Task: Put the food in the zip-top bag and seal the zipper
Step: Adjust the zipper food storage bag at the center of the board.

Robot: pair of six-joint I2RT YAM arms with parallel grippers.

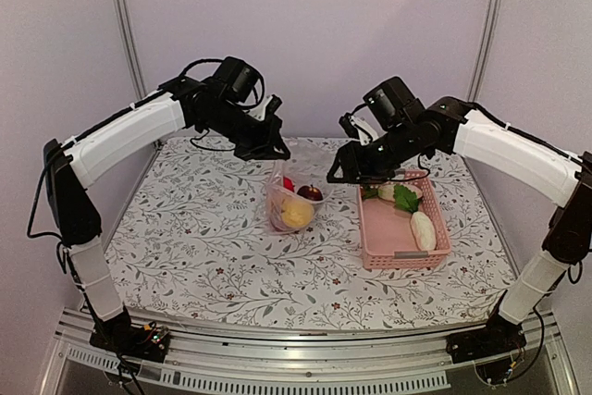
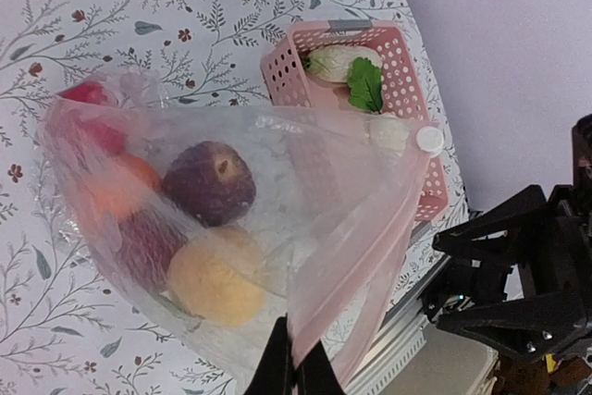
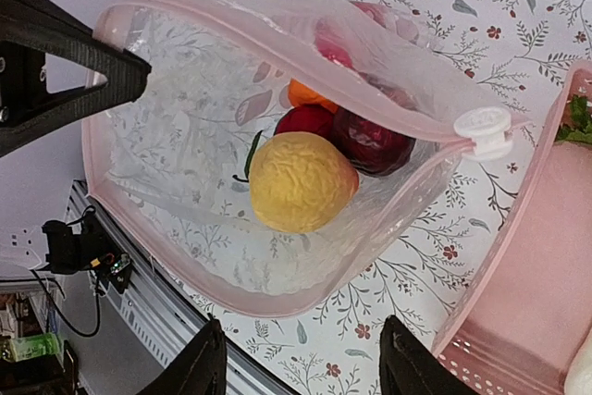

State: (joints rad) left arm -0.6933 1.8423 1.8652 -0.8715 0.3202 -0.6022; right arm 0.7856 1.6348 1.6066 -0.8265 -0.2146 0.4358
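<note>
The zip-top bag (image 1: 294,203) hangs over the table's middle with its mouth wide open. My left gripper (image 1: 276,149) is shut on the bag's mouth edge, seen in the left wrist view (image 2: 296,372). Inside the bag (image 3: 185,136) lie a yellow-tan fruit (image 3: 301,180), a dark purple one (image 3: 370,141), a red one (image 3: 305,120) and an orange one (image 3: 310,94). The pinkish zipper (image 3: 269,303) rims the mouth, with a white slider (image 3: 483,127) at one end. My right gripper (image 3: 305,372) is open and empty, above the bag's near rim, touching nothing.
A pink lattice basket (image 1: 375,233) stands right of the bag. It holds a white oblong piece (image 1: 423,230), a green leaf (image 1: 405,197) and another white piece (image 1: 387,191). It also shows in the left wrist view (image 2: 282,76). The table has a floral cloth.
</note>
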